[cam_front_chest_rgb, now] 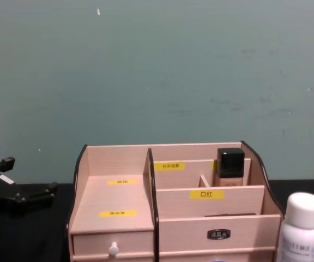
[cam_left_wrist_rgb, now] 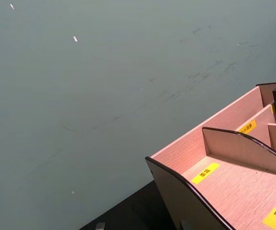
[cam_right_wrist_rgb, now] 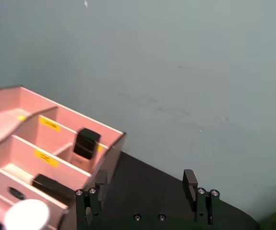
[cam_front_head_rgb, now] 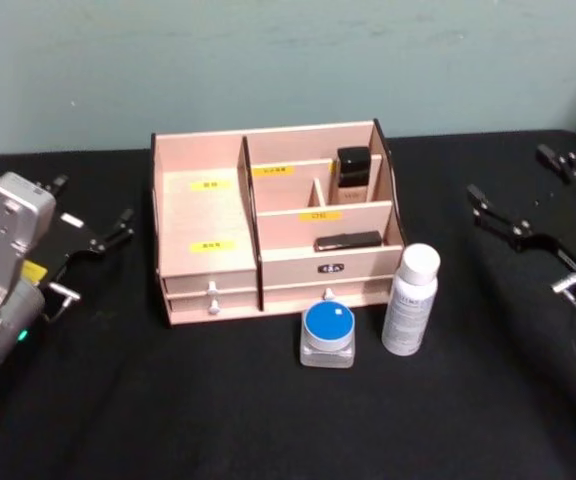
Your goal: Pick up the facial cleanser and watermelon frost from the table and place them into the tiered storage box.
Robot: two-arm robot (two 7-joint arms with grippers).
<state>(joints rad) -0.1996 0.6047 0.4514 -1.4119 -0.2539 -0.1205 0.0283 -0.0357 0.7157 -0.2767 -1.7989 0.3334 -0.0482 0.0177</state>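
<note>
Wooden tiered storage box (cam_front_head_rgb: 208,215) holds 1 black-capped bottle (cam_front_head_rgb: 352,170), 1 dark bar (cam_front_head_rgb: 348,241).

I count one wooden storage box (cam_front_head_rgb: 203,215) on the surface. In front of it stand one white bottle (cam_front_head_rgb: 409,300) and one small jar (cam_front_head_rgb: 327,335) with a blue lid. Inside it are two things: one dark-capped bottle (cam_front_head_rgb: 353,170) in the back right compartment and one flat dark item (cam_front_head_rgb: 348,241) a tier lower. Its front carries three white knobs (cam_front_head_rgb: 211,291), and I make out at least four yellow labels (cam_front_head_rgb: 208,184). My tools number two: the left tool (cam_front_head_rgb: 93,250) to the box's left and the right tool (cam_right_wrist_rgb: 145,177) to its right.
</note>
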